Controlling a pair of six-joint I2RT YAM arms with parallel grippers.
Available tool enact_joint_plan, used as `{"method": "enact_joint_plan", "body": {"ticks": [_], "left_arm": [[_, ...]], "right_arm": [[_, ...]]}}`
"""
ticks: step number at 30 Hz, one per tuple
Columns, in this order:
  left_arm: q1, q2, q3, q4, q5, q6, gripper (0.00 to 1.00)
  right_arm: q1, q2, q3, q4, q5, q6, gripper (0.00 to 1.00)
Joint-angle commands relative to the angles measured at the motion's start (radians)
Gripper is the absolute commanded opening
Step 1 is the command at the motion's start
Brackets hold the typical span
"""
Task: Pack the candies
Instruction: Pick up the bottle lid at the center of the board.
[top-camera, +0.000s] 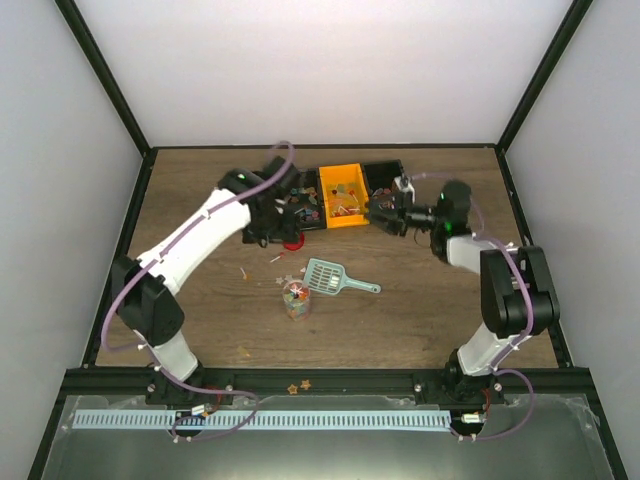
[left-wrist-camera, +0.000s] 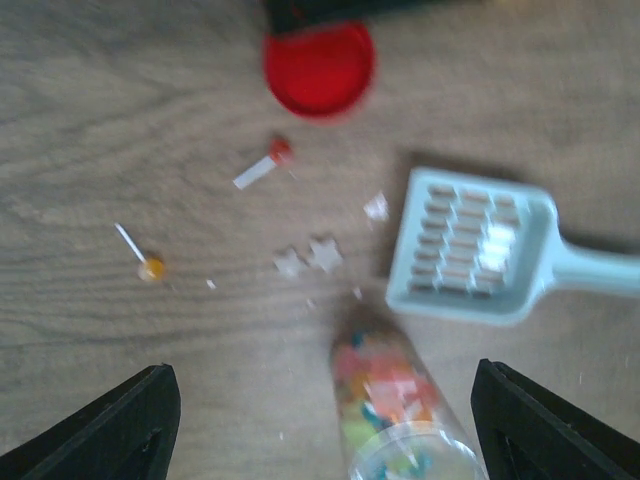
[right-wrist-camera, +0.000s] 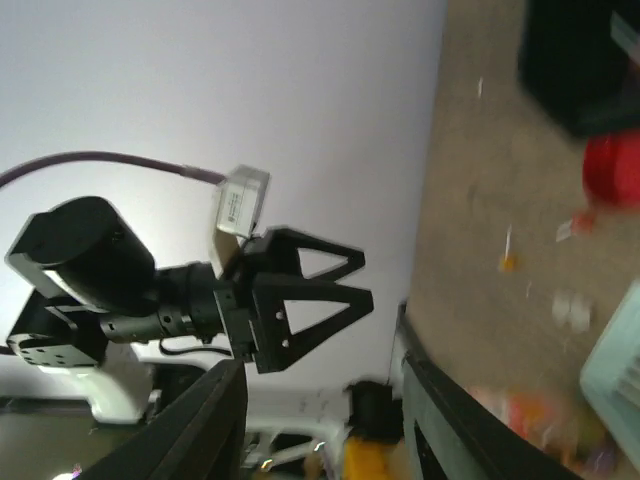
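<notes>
Candies (top-camera: 295, 300) of mixed colours fill a clear jar (top-camera: 295, 298) standing at mid table; in the left wrist view the jar (left-wrist-camera: 400, 410) shows open-topped between my fingers, untouched. More candies lie in a black bin (top-camera: 303, 207) and an orange bin (top-camera: 342, 195). A few loose ones (left-wrist-camera: 150, 268) lie on the wood. My left gripper (top-camera: 268, 226) is open and empty, raised near the black bin. My right gripper (top-camera: 385, 216) is open and empty beside the orange bin, pointing left. A teal scoop (top-camera: 335, 277) lies right of the jar.
A red round lid (top-camera: 293, 241) lies on the table below the black bin; it also shows in the left wrist view (left-wrist-camera: 318, 68). A second black bin (top-camera: 385, 178) stands right of the orange one. Black frame posts and white walls bound the table.
</notes>
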Motion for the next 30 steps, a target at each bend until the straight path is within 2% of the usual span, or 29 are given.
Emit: {"method": "enact_joint_plan", "body": {"ticks": [1, 2, 4, 9, 13, 15, 19, 30], "left_arm": [[0.175, -0.002, -0.031, 0.135, 0.057, 0.027, 0.82], [0.199, 0.005, -0.031, 0.153, 0.068, 0.034, 0.82], [0.236, 0.018, -0.030, 0.181, 0.086, 0.041, 0.82], [0.346, -0.006, -0.113, 0.283, 0.200, 0.031, 0.82], [0.431, -0.053, -0.190, 0.350, 0.260, 0.023, 0.82], [0.455, -0.060, -0.201, 0.350, 0.258, 0.035, 0.82], [0.478, -0.058, -0.211, 0.349, 0.248, 0.050, 0.82], [0.488, -0.025, -0.206, 0.343, 0.256, 0.081, 0.83]], "right_arm": [[0.067, -0.051, 0.400, -1.348, 0.277, -1.015, 0.44], [0.103, -0.013, 0.498, -1.528, 0.397, -1.146, 0.44], [0.156, 0.060, 0.622, -1.692, 0.533, -1.238, 0.43], [0.295, 0.235, 0.853, -1.916, 0.851, -1.320, 0.42], [0.402, 0.286, 0.952, -1.989, 1.032, -1.323, 0.41], [0.444, 0.305, 0.978, -2.009, 1.080, -1.318, 0.41], [0.514, 0.366, 1.021, -2.044, 1.144, -1.312, 0.48], [0.604, 0.486, 1.167, -2.097, 1.209, -1.285, 0.46]]}}
